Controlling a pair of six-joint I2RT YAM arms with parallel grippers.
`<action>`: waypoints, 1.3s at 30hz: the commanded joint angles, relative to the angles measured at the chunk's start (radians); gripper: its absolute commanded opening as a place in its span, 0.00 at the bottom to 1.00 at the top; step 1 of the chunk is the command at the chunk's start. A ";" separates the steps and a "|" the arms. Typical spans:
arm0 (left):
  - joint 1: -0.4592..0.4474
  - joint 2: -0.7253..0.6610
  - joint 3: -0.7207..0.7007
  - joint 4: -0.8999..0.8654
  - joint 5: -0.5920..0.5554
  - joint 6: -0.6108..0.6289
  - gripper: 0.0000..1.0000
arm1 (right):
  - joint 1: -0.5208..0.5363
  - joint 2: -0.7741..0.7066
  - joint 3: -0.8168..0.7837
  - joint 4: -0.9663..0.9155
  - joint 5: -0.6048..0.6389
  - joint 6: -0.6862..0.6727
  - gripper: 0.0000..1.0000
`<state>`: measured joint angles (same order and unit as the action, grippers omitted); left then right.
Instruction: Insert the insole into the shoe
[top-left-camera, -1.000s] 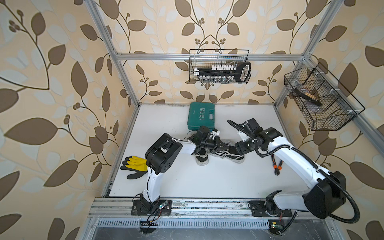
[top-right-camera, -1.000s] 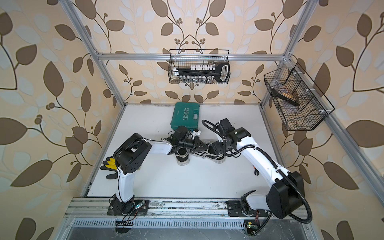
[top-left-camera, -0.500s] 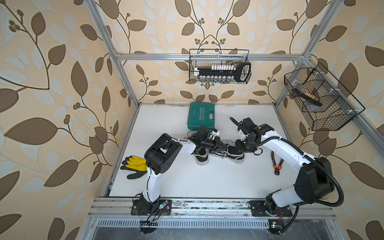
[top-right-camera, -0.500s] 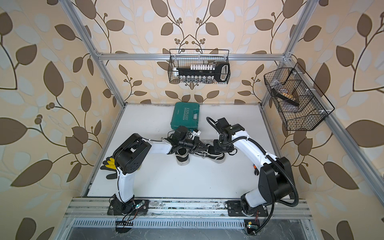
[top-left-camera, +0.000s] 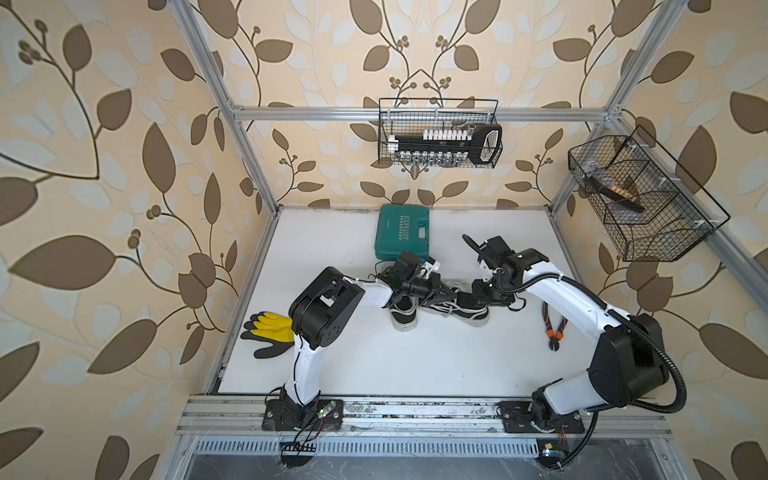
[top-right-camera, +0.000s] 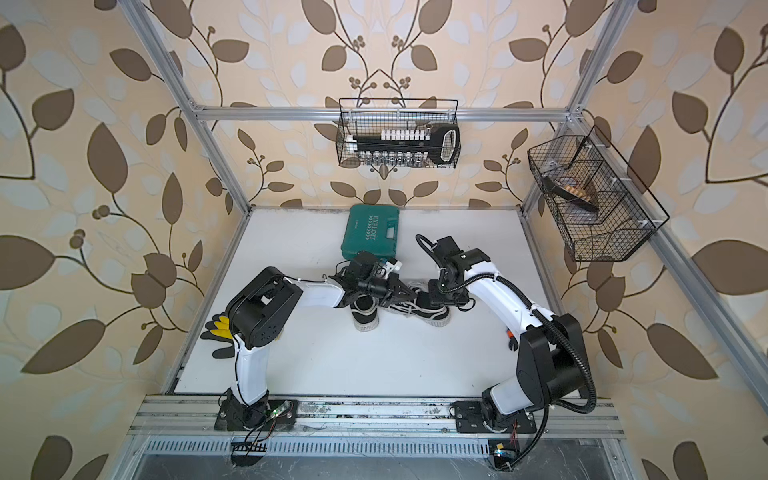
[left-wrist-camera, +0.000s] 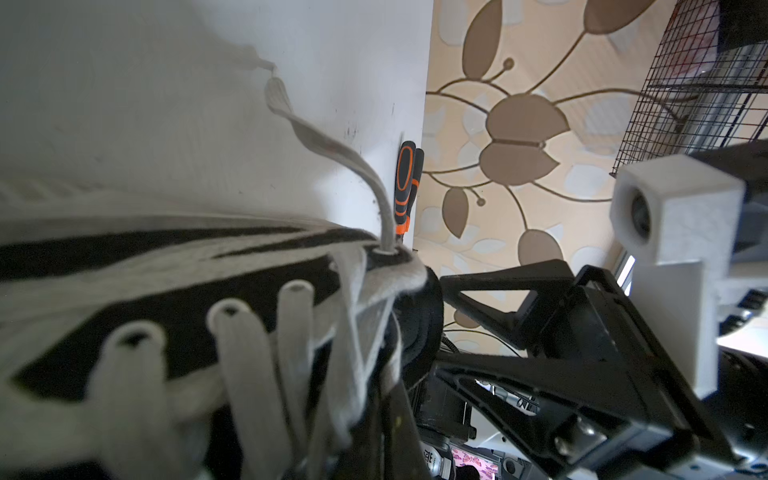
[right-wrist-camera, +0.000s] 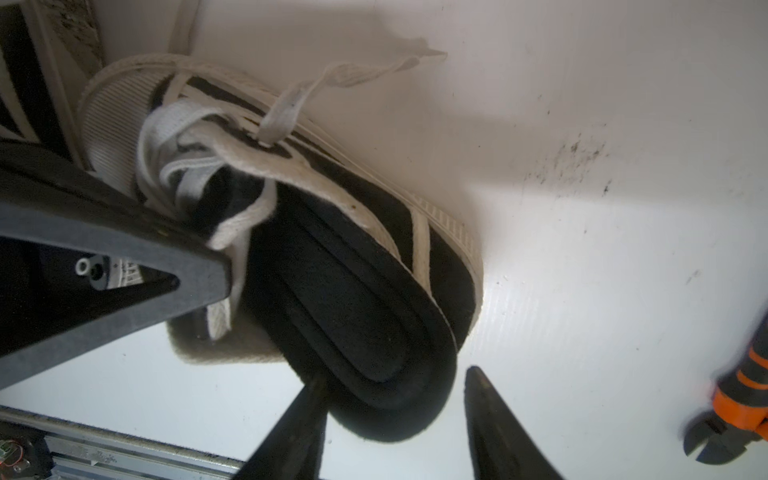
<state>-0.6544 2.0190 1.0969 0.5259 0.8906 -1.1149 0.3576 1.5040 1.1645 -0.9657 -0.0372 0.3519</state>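
One ridged black foam insole (right-wrist-camera: 353, 332) juts from the canvas shoe (right-wrist-camera: 440, 257), central on the table (top-left-camera: 415, 365), with bare surface toward the near edge. Left gripper (top-left-camera: 449, 297) pinches the shoe's laced collar; right gripper (right-wrist-camera: 390, 386) stands parted, straddling the insole's rounded end.

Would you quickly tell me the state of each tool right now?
Left tool: closed on the shoe.
Right tool: open around the protruding insole.
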 joint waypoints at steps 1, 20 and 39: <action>-0.009 -0.055 0.023 0.009 0.028 0.023 0.00 | -0.002 -0.005 -0.024 0.002 -0.012 0.007 0.41; -0.015 -0.065 0.010 0.014 0.021 0.021 0.00 | -0.002 0.001 -0.045 -0.002 -0.054 0.038 0.35; -0.032 -0.089 0.011 -0.010 0.014 0.026 0.00 | 0.167 0.121 0.063 0.088 -0.011 0.025 0.00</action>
<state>-0.6674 2.0041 1.0966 0.4816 0.8814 -1.1057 0.4892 1.5757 1.1961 -0.9020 -0.0769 0.3916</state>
